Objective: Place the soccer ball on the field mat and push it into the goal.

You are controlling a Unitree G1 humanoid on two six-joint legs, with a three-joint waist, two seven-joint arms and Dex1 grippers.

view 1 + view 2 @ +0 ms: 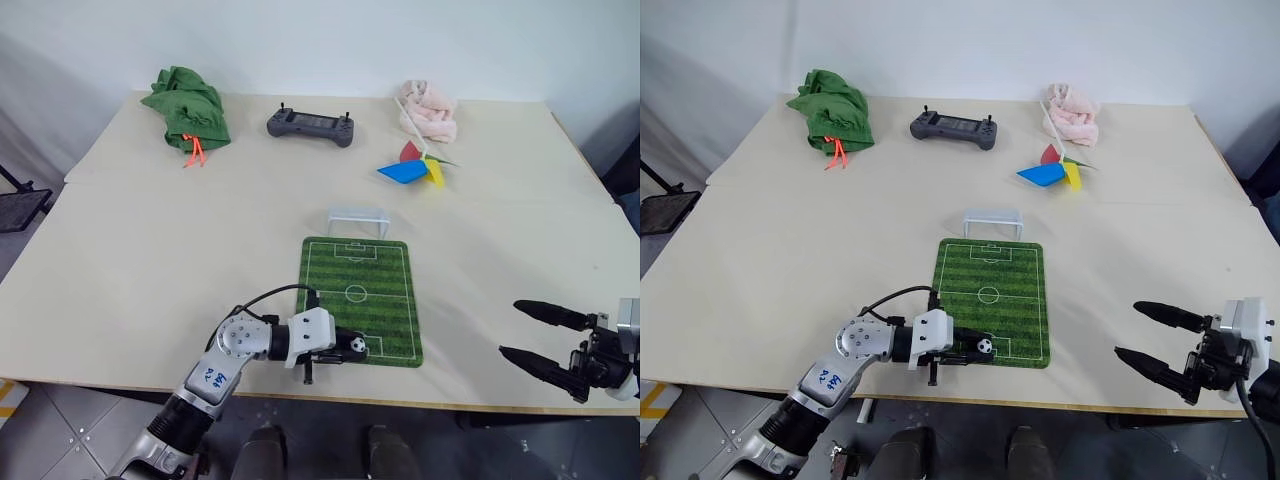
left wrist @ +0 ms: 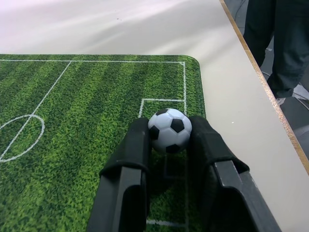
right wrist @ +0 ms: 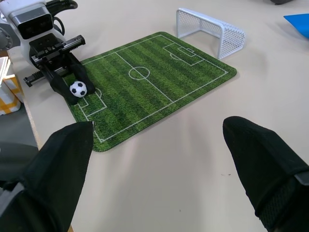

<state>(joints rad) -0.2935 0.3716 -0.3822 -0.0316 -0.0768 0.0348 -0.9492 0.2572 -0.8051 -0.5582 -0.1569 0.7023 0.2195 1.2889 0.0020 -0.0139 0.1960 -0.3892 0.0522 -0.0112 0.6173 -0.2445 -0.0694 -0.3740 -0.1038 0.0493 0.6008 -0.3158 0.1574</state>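
Left end effector (image 1: 345, 352) reaches level across the near end of the field mat (image 1: 362, 275), fingers slightly open at the soccer ball (image 1: 357, 345) over the near penalty box. Right end effector (image 1: 532, 335) hovers off the bench (image 1: 150, 230), fingers spread wide. Goal (image 1: 358, 218) stands beyond the mat's far end.

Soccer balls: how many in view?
1. The soccer ball sits between the left gripper fingers, over the field mat at its end nearest the robot, opposite the goal. No others seen.
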